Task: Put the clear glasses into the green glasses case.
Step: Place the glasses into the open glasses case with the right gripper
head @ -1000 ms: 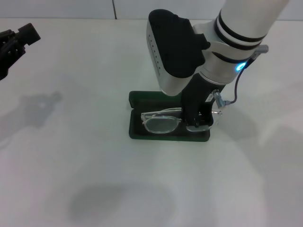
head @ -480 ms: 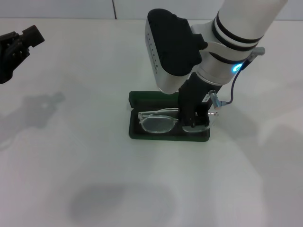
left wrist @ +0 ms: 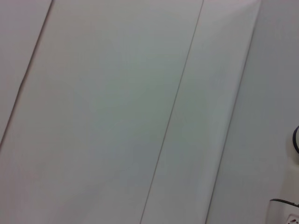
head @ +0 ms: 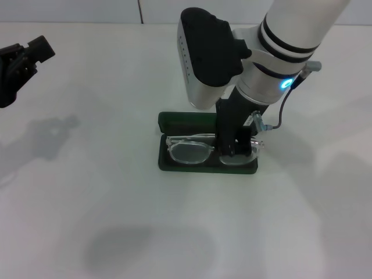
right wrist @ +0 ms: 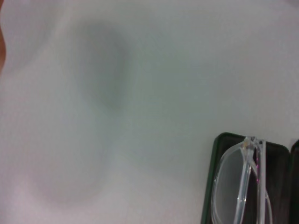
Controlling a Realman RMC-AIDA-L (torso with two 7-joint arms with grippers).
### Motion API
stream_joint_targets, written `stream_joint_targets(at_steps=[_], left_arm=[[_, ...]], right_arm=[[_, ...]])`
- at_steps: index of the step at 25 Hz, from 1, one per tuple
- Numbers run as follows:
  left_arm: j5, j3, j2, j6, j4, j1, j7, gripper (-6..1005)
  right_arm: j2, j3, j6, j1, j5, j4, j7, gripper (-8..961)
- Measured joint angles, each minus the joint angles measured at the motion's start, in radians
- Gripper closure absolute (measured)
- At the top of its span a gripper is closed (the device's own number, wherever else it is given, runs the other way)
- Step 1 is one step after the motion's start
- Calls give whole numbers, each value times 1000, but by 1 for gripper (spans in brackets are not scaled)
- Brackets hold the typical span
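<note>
The green glasses case lies open in the middle of the white table, its lid folded back on the far side. The clear glasses sit level across the case's lower half, lenses toward me. My right gripper reaches straight down and is shut on the clear glasses at their right lens; the arm hides some of that lens and some of the right part of the case. The right wrist view shows one end of the clear glasses inside the case's dark green rim. My left gripper hangs at the far left, away from the case.
The white table spreads bare around the case. A wall with panel seams fills the left wrist view. A grey cable loops off the right wrist.
My right gripper has shifted slightly left with the clear glasses, so they sit more squarely over the case. The left arm has barely moved.
</note>
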Motion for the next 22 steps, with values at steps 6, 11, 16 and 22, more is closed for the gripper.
stream_joint_targets(at_steps=[6,11,16,22], left_arm=[[2,-2,-2,0,-3,3,4,947],[3,-1,-4,1,-3,5,4,946],[3,0,-5,2,-4,7,13,946],[4,0,-5,2,-4,10,13,946]], right_arm=[[0,-5,14,11,6,29,1,890],[0,-5,19,13,-3,29,3,890],[0,-5,23,13,-6,30,3,889],[0,-9,18,13,-6,30,4,888]])
